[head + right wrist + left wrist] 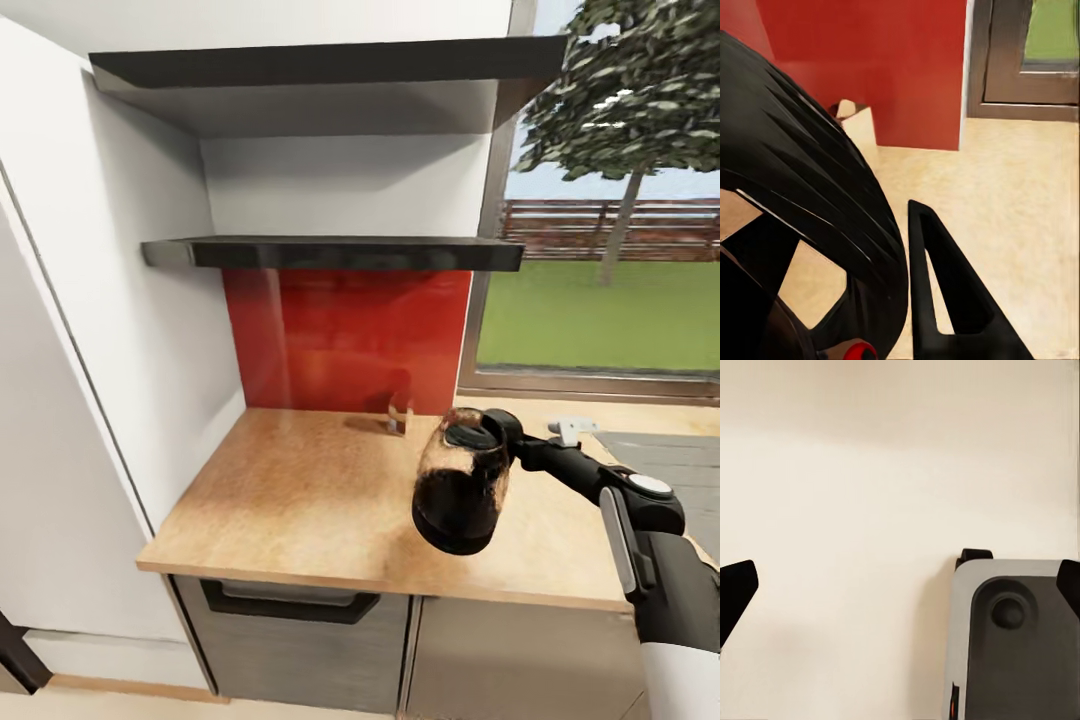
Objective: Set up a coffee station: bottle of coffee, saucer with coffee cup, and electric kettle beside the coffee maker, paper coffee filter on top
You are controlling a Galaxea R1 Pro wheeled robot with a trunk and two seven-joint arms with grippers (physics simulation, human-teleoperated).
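My right gripper (pixel 512 432) is shut on the black loop handle of the electric kettle (pixel 460 482). The kettle is a rounded glass jug with dark contents and hangs tilted above the kitchen countertop (pixel 300 500), near its front middle. In the right wrist view the kettle's black ribbed handle (pixel 810 187) looms close beside one dark finger (pixel 945 300). The kitchen shelf (pixel 340 252) is a dark slab on the white wall above the red backsplash. My left gripper (pixel 900 592) is open, with a pale surface and part of a grey-and-black device in view between its fingertips.
A small pale object (pixel 400 415) stands on the counter against the red backsplash (pixel 345 340); I cannot tell what it is. A second dark shelf (pixel 320 65) hangs higher. A window (pixel 600 300) and a grey fixture (pixel 570 428) are at right. White tall cabinet at left.
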